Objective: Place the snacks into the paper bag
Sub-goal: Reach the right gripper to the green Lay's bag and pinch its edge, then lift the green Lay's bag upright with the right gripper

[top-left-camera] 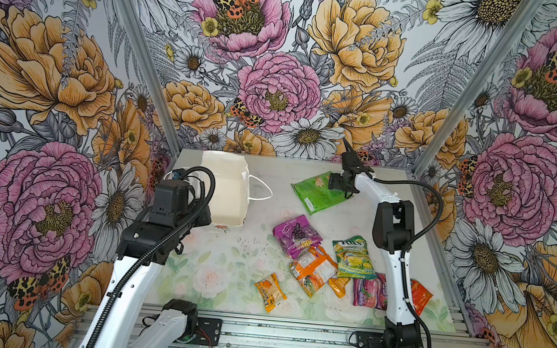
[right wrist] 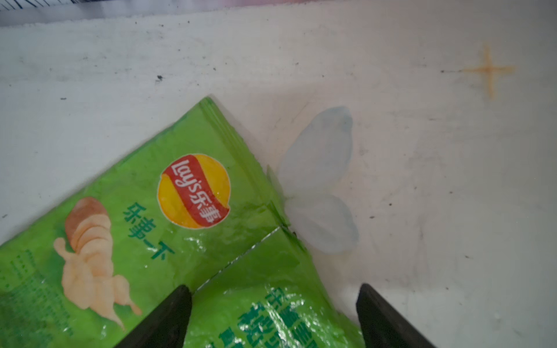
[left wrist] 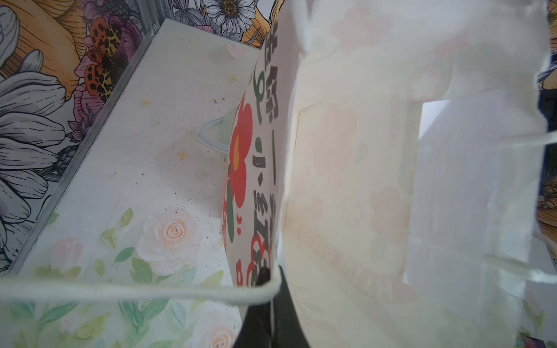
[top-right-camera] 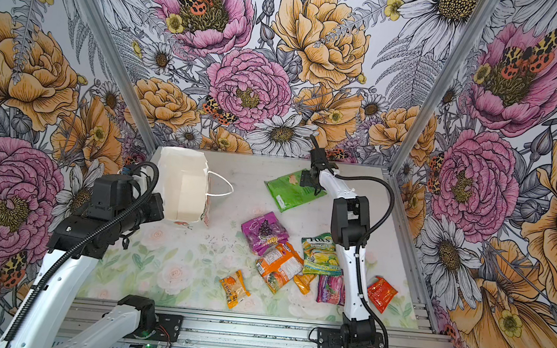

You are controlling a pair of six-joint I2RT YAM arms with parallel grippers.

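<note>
The white paper bag (top-left-camera: 225,190) (top-right-camera: 182,186) stands at the back left with its mouth open upward. My left gripper (left wrist: 272,289) is shut on its printed wall beside a cord handle (left wrist: 120,290). The green chips bag (top-left-camera: 315,194) (right wrist: 135,241) lies flat at the back right. My right gripper (right wrist: 274,289) (top-left-camera: 343,190) hangs open over its folded corner, one finger above the packet and one above bare table. The other snacks lie near the right arm: a purple pouch (top-left-camera: 295,235), a green Fox's bag (top-left-camera: 354,257), an orange pack (top-left-camera: 313,269) and a purple bag (top-left-camera: 368,291).
A small orange sachet (top-left-camera: 271,291) lies alone toward the front. A red sachet (top-right-camera: 382,293) sits right of the right arm's lower link (top-left-camera: 395,283). Flowered walls close in the back and both sides. A metal rail (top-left-camera: 289,336) runs along the front edge.
</note>
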